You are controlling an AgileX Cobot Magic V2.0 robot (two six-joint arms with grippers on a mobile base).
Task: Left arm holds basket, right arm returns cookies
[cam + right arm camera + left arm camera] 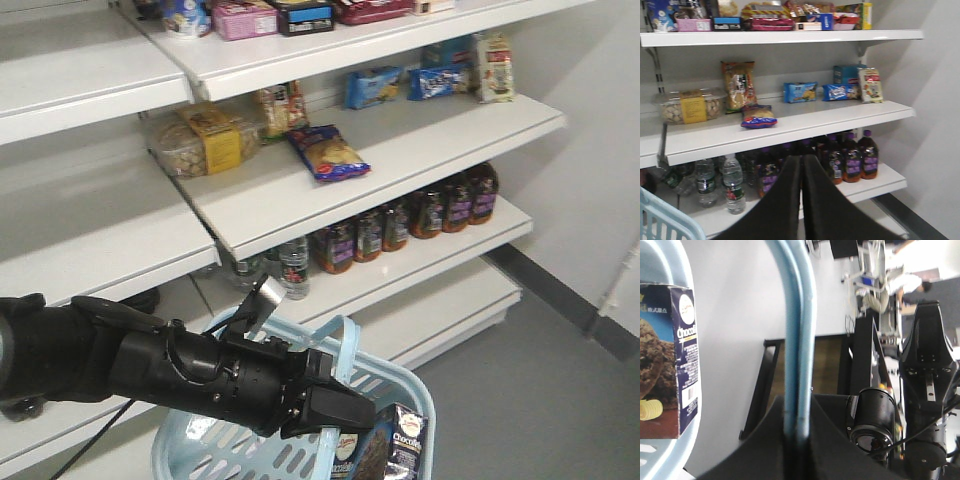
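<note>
The light blue basket hangs at the bottom of the front view, its arched handle pinched in my left gripper, which is shut on it. In the left wrist view the jaws of that gripper press on the handle from both sides. The navy cookies box stands inside the basket at its right end, and its "Choco" side shows in the left wrist view. My right gripper is shut with nothing in it, facing the shelves. A basket corner lies below it to the left.
White store shelves fill the view ahead, holding snack packs, a blue bag, dark juice bottles and water bottles. Grey floor and a white wall lie to the right.
</note>
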